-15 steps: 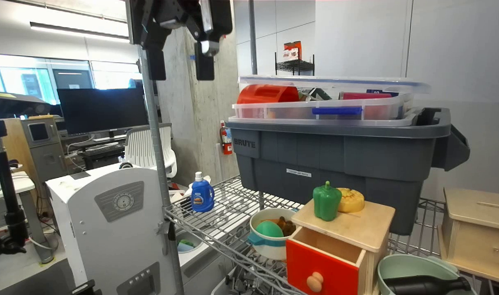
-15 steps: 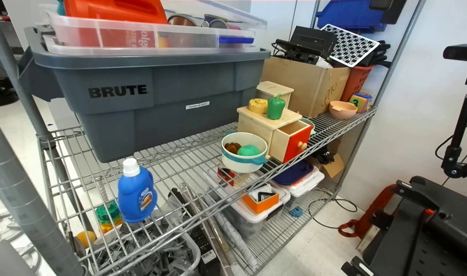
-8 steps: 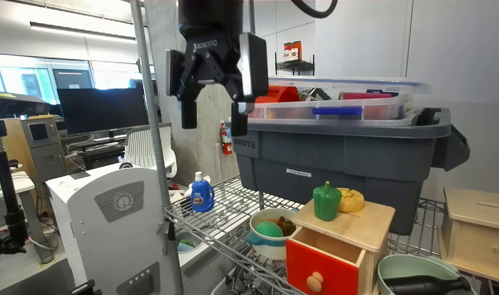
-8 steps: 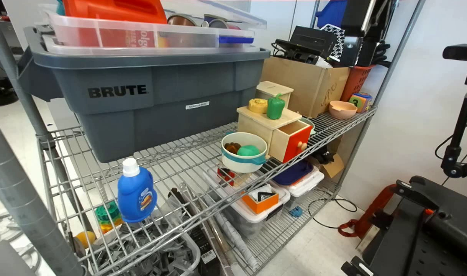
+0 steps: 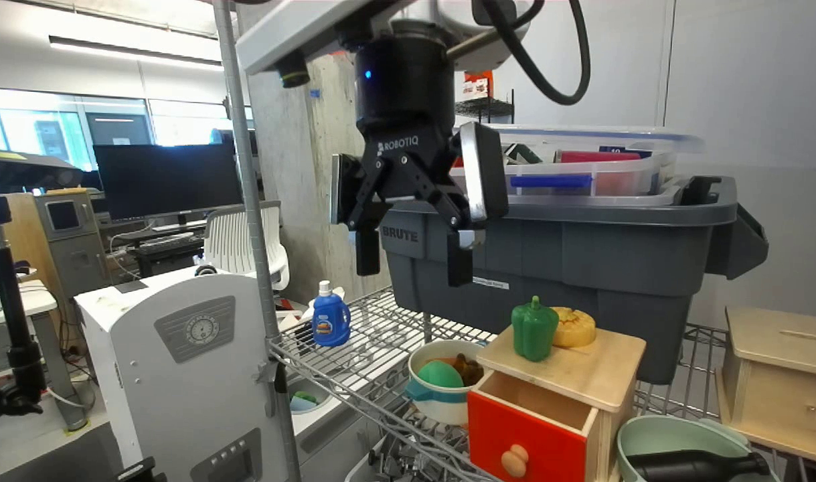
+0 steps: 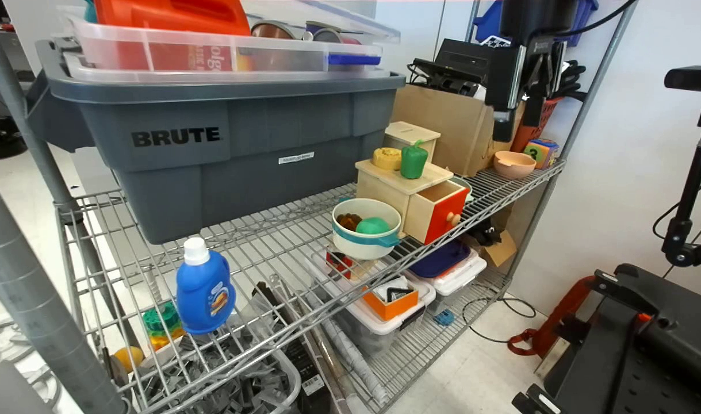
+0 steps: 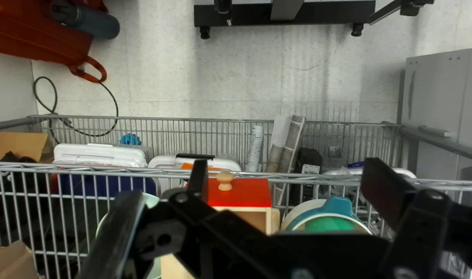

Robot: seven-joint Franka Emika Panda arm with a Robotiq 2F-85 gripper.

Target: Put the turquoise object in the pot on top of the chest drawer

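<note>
The fingers [image 5: 367, 254] are released: spread wide, tips pointing down, hanging above the level of the wire shelf [image 6: 287, 241] and well apart from the things on it. Turquoise object [image 6: 373, 226] is inside the pot [image 6: 356, 250], its smooth rounded top showing within the rim in both exterior views. A brown piece [image 6: 349, 221] lies in there next to it; partly hidden, so its shape cannot be made out with confidence. Pot upright on the shelf, just beside the chest drawer [image 6: 383, 190]. The latter is pulled part way out, red drawer front [image 5: 535, 435] bearing a round pale knob [image 5: 515, 460]. On the flat wooden top: green pepper [image 5: 535, 331], upright, stem uppermost, with the yellow piece [image 5: 574, 329] just beside it. Wrist view: red front and part of the pot, with a slice of turquoise, appear between the spread fingers. Surroundings: grey tote [image 5: 548, 268] lettered BRUTE behind pot and chest, clear bin [image 6: 281, 60] on top of it; blue bottle [image 6: 205, 293] with white cap standing on the shelf, well apart from the pot; in an exterior view, grey-green tub [image 5: 679, 432] near the chest, black bottle-shaped thing [image 5: 695, 465] lying in it.
</note>
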